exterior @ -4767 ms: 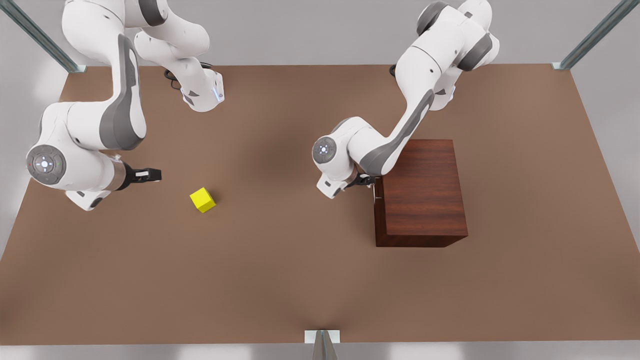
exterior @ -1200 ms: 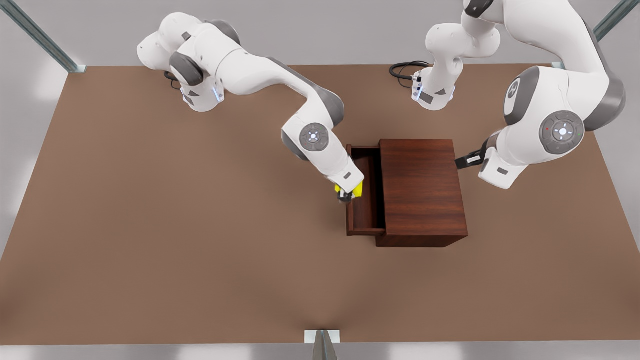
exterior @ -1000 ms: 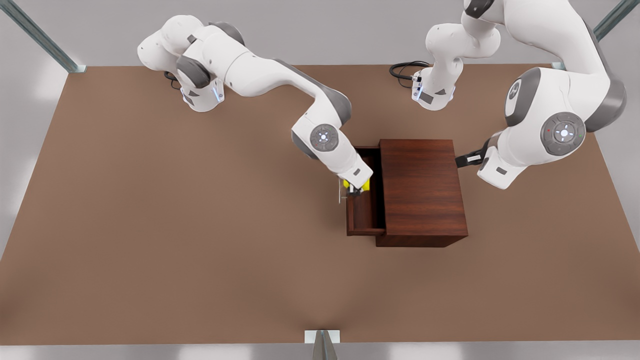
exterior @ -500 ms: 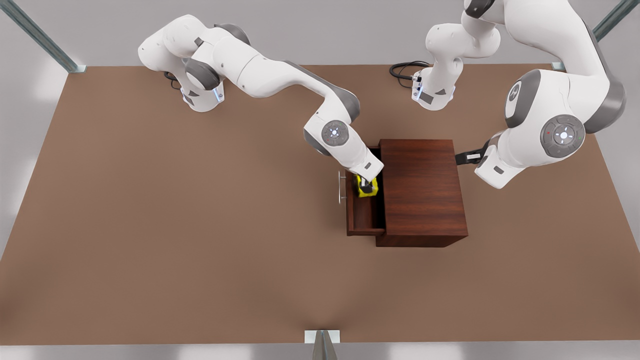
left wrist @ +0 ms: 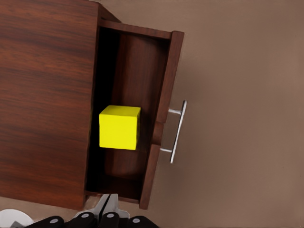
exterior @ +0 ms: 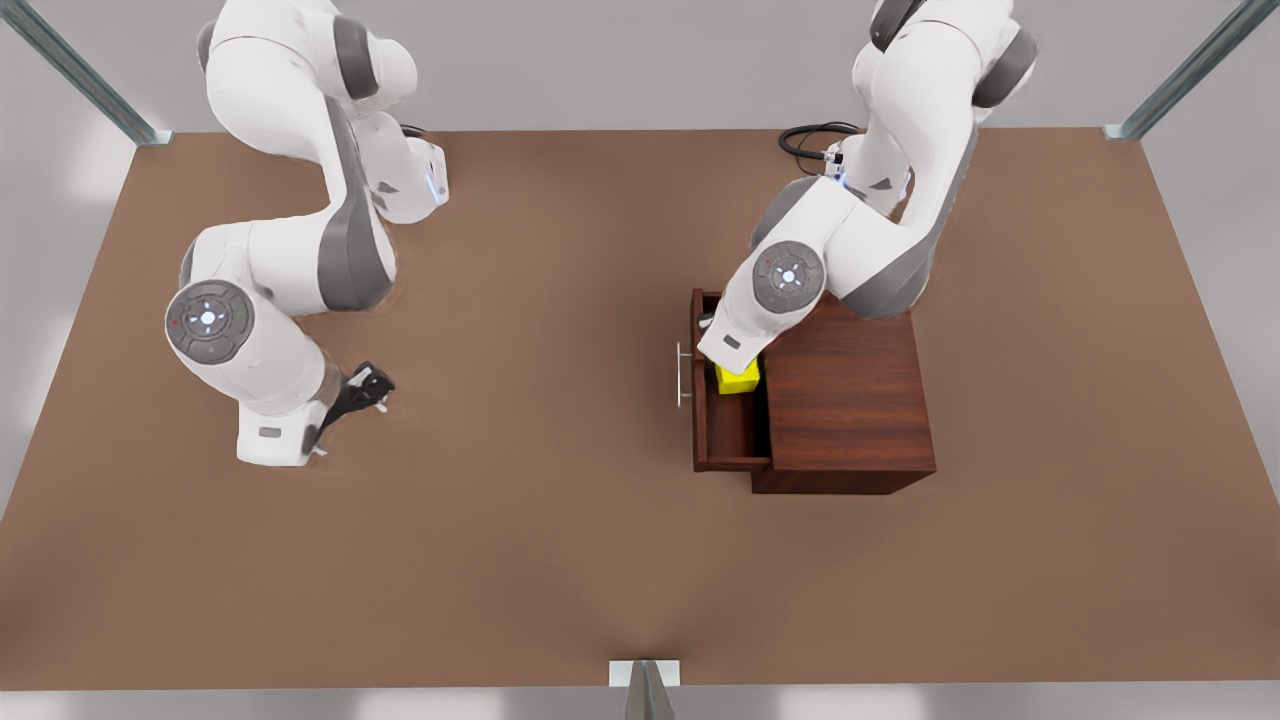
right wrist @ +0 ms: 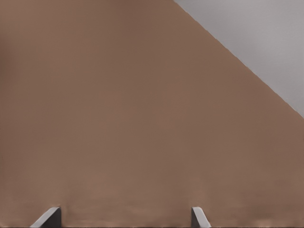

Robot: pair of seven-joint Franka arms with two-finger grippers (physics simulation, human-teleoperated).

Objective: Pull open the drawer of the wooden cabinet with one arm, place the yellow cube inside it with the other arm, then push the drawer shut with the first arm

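Observation:
The wooden cabinet [exterior: 850, 400] [left wrist: 42, 95] stands at the front view's right. Its drawer [exterior: 730, 430] [left wrist: 137, 61] is pulled out toward the front view's left, with the silver handle [exterior: 680, 375] [left wrist: 177, 130] on its front. Inside the drawer the yellow cube [exterior: 738, 377] [left wrist: 119, 127] rests free, and no finger touches it. My left gripper [left wrist: 108, 209] hangs above the drawer's far end, its fingers together; in the front view its wrist [exterior: 745, 320] covers it. Far off at the front view's left, my right gripper [exterior: 365, 390] [right wrist: 123, 218] stands open over bare table.
The brown table [exterior: 520, 500] stretches wide around the cabinet. Metal frame posts [exterior: 1180, 75] rise at the far corners, and a bracket [exterior: 644, 675] sits at the near edge. A black cable [exterior: 805, 140] lies by the arm base behind the cabinet.
The arm that carried the cube has let it go in the drawer and drawn back to the front view's left. The other arm has swung from the cabinet's right side in the front view to over the drawer.

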